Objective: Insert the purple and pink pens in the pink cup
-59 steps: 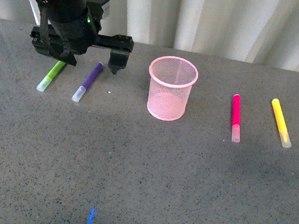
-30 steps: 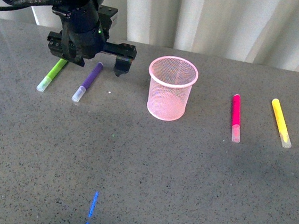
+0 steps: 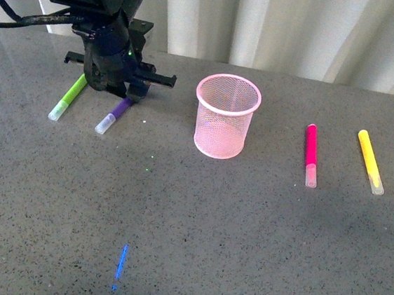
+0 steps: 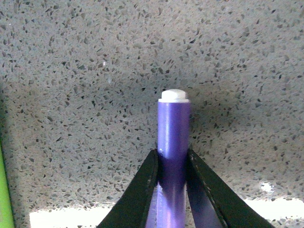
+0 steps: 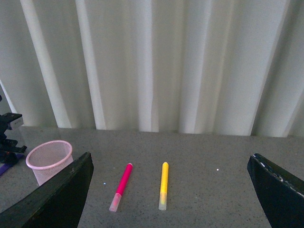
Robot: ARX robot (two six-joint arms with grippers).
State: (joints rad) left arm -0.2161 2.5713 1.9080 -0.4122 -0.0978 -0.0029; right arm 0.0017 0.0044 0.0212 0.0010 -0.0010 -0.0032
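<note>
- Descent is the change: the left gripper (image 3: 126,92), hovering beside the purple pen (image 3: 111,116) half a second ago, now sits low over it.
- Its jaws press both sides of the purple barrel in the left wrist view; the pen lies on the table (image 3: 196,225), left of the pink cup (image 3: 220,132).
- Lifting looks like the next step.
- The pink pen (image 3: 311,154) lies untouched right of the cup; the right gripper (image 5: 171,159) has its jaws wide apart.
</note>
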